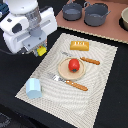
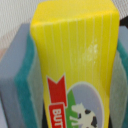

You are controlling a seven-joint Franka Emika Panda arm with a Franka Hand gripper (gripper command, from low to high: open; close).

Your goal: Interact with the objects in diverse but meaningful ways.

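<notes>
My gripper is shut on the small yellow box with red marks and holds it beside the left edge of the placemat, at the exterior view's left. In the wrist view the yellow box fills the frame, clamped between the grey-green pads. The red tomato sits on a tan plate in the middle of the mat. The orange scored bread slab lies beyond the plate. The pale blue-white carton stands at the mat's near corner, at the exterior view's left.
An orange-handled knife and fork lie on either side of the plate on the striped placemat. Two grey pots stand on a brown board at the back. A bowl is at the right edge.
</notes>
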